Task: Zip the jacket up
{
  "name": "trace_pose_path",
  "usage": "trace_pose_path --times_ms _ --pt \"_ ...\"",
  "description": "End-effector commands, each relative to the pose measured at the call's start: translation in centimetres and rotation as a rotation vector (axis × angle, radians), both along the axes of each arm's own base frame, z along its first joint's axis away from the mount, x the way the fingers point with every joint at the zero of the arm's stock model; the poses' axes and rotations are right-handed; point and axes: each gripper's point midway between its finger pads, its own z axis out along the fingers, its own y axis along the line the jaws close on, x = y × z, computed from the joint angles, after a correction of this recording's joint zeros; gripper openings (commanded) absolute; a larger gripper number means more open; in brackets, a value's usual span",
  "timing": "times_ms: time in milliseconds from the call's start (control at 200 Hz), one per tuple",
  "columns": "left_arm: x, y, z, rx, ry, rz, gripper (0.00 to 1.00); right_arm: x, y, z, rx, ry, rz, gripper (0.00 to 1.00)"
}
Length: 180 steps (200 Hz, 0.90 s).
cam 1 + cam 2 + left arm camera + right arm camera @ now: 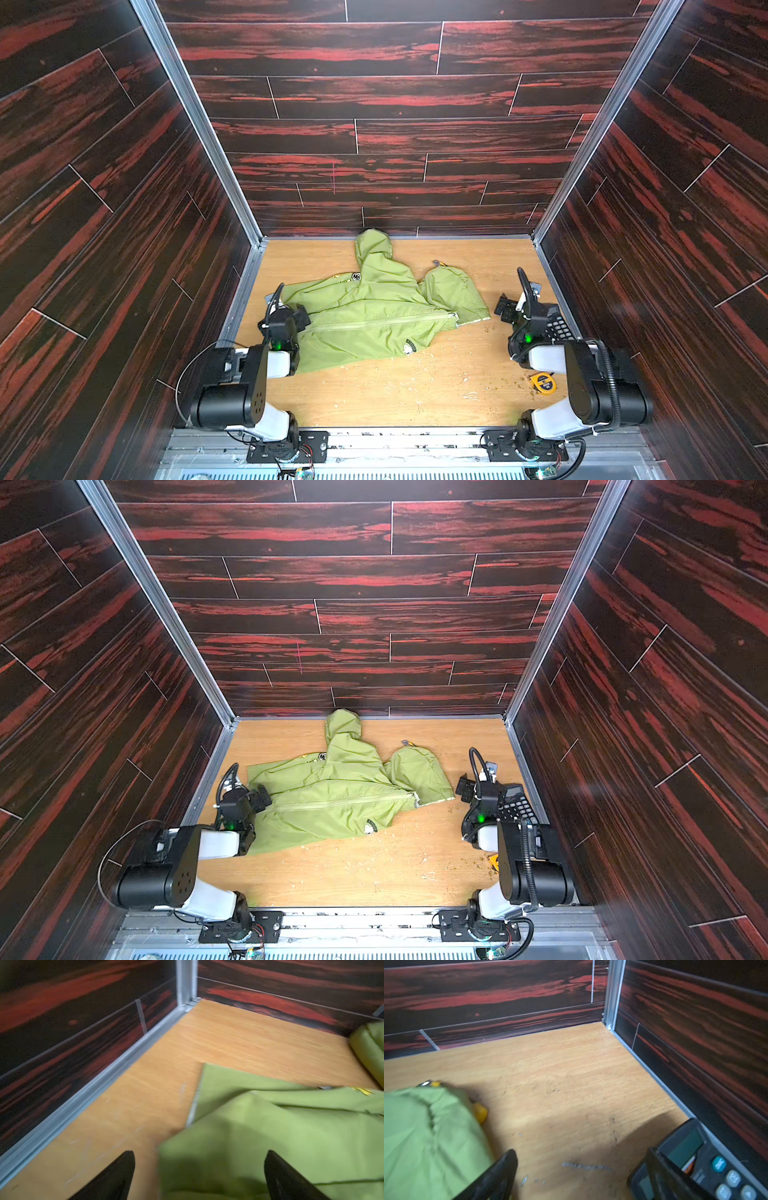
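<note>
1. Jacket (365, 320) lies flat in the lower centre of both top views, on the wooden table (415, 386). One sleeve (374, 253) points toward the back wall, and the hood (455, 291) is bunched at centre right.
2. We read the zipper (382, 322) as a closed line running left to right across the front. Its two sides meet along the whole visible run, so we judge the zipping done or nearly done. The slider is too small for us to find.
3. The left gripper (301, 318) sits at the jacket's left edge. In its wrist view the left gripper (200, 1152) has its jaws spread wide. Green cloth lies under and between them, but nothing is pinched.
4. The right gripper (505, 309) hangs at the right of the frame, apart from the hood. Its wrist view shows the right gripper (582, 1150) gaping over bare table and holding nothing.
5. To finish well, we first check that the zip is shut right up to its collar end, at centre right. If a gap shows there, we pin the hem with the left jaws and draw the pull with the right.
6. If it is closed, we lift the left gripper straight up before pulling back. That way thin cloth cannot catch on a finger and drag the front open or askew.
7. On the right we watch the calculator (695, 1153), which lies just beside one finger.
8. A yellow object (480, 1113) peeks out from under the hood and should be left alone.
9. The tape measure (543, 383) lies near the right arm at lower right, so we keep any retreat clear of it.
</note>
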Motion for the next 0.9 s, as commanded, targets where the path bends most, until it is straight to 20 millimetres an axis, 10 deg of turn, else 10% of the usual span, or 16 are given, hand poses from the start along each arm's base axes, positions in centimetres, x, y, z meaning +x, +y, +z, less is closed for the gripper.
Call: trace_pose_path --times_ms 0,897 --pt "1.77 -0.61 2.17 0.058 -0.040 -0.047 1.00 -0.07 0.39 2.36 -0.013 -0.126 0.028 0.99" --pt "1.68 -0.56 2.14 0.056 -0.022 -0.041 1.00 -0.01 0.83 1.75 -0.020 -0.135 0.051 0.99"
